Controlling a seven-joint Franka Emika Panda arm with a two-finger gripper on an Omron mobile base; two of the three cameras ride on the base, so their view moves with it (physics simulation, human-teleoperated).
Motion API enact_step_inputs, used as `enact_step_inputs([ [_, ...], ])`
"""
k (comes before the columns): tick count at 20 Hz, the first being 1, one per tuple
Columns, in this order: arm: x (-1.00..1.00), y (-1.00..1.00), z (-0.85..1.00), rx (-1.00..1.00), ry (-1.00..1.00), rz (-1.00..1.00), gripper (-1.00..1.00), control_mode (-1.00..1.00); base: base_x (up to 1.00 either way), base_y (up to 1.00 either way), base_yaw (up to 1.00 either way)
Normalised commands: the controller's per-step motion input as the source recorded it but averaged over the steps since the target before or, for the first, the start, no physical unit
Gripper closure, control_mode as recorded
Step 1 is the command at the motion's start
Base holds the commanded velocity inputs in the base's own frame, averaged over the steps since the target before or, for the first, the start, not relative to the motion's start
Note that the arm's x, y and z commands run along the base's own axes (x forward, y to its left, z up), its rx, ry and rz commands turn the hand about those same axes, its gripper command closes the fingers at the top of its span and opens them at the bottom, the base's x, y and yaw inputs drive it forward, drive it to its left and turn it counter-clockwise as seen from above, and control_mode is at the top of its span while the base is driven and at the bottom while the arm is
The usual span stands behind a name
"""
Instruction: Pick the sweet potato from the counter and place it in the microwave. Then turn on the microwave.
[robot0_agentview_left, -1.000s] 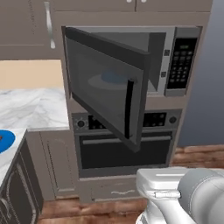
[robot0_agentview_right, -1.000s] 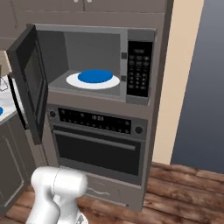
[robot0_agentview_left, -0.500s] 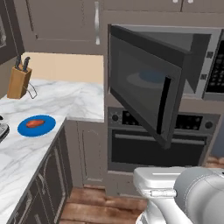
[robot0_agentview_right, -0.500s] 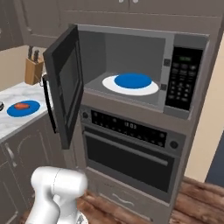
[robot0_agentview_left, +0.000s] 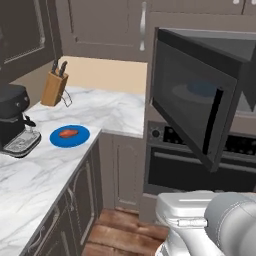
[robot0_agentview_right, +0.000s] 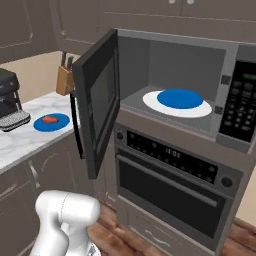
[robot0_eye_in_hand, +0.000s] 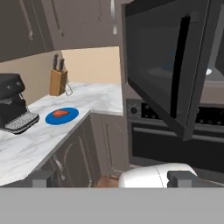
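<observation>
Whole pic has slid since the earlier frames, so that's your base/cams moving, not the kitchen. A sec ago the left base view was nearly all oven front w/ just a sliver of plate at the left edge. Now you see the whole counter (robot0_agentview_left: 107, 112) corner.

Sweet potato (robot0_agentview_left: 68, 133) lies on a round blue plate (robot0_agentview_left: 82, 136) on that counter, well left of the microwave (robot0_agentview_right: 200, 75). Same potato in the right base view (robot0_agentview_right: 48, 119) and in the hand view (robot0_eye_in_hand: 60, 113), far off to the left in both. Nothing touching it.

Microwave door (robot0_agentview_left: 192, 102) hangs wide open, swung out twd the counter side. Inside, a 2nd blue plate (robot0_agentview_right: 180, 98) sits on the white turntable (robot0_agentview_right: 202, 109). Keypad panel (robot0_agentview_right: 240, 102) at the right. Oven (robot0_agentview_right: 172, 185) directly below, shut.

Gripper (robot0_eye_in_hand: 112, 178): finger tips sit far apart at the bottom of the hand view, jaws spread wide, nothing btwn them, well away from the potato.

Also on the counter: knife block (robot0_agentview_left: 54, 89) back by the wall, black coffee machine (robot0_agentview_left: 15, 120) just beside the plate on its left.
</observation>
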Motion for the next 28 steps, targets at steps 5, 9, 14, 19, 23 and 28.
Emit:
enact_step_inputs([
  [5,0.0,0.0,0.0,0.0,0.0,0.0,-1.0,1.0,0.5,0.18,0.27],
  [9,0.0,0.0,0.0,0.0,0.0,0.0,-1.0,1.0,0.53,0.03,0.24],
  [14,0.0,0.0,0.0,0.0,0.0,0.0,-1.0,1.0,0.52,0.0,0.23],
  [19,0.0,0.0,0.0,0.0,0.0,0.0,-1.0,1.0,0.35,0.03,0.24],
  [23,0.0,0.0,0.0,0.0,0.0,0.0,-1.0,1.0,0.06,0.16,0.2],
  [28,0.0,0.0,0.0,0.0,0.0,0.0,-1.0,1.0,0.14,0.26,0.15],
])
